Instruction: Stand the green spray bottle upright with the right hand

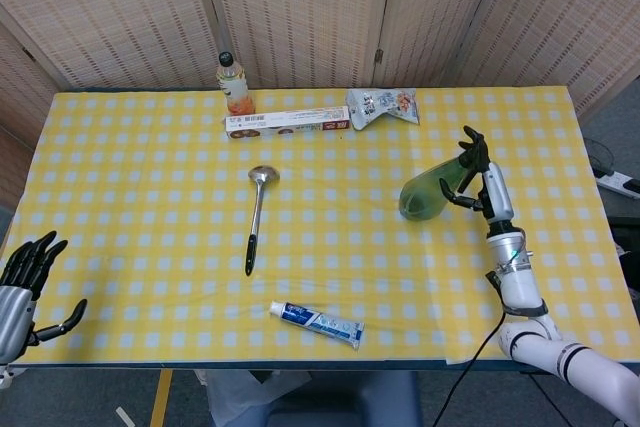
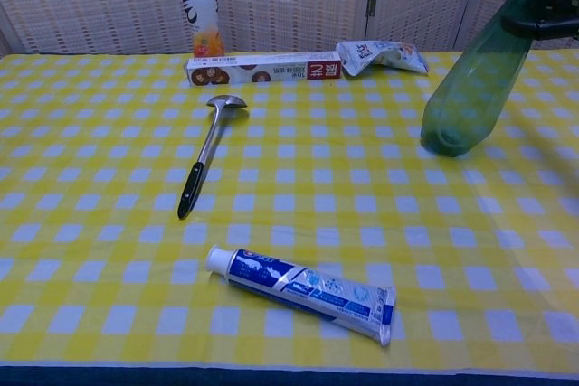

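The green spray bottle [image 1: 428, 188] [image 2: 473, 77] leans at a slant on the right side of the yellow checked table, base on the cloth and black nozzle up toward the right. My right hand [image 1: 474, 173] grips its neck and nozzle end; in the chest view only dark fingers [image 2: 549, 26] show at the top right edge. My left hand [image 1: 22, 287] hovers open off the table's front left corner, holding nothing.
A ladle [image 1: 256, 212] lies mid-table and a toothpaste tube [image 1: 317, 323] near the front edge. Along the back stand a drink bottle [image 1: 233, 83], a long flat box [image 1: 288, 123] and a snack bag [image 1: 382, 105]. A woven screen closes the back.
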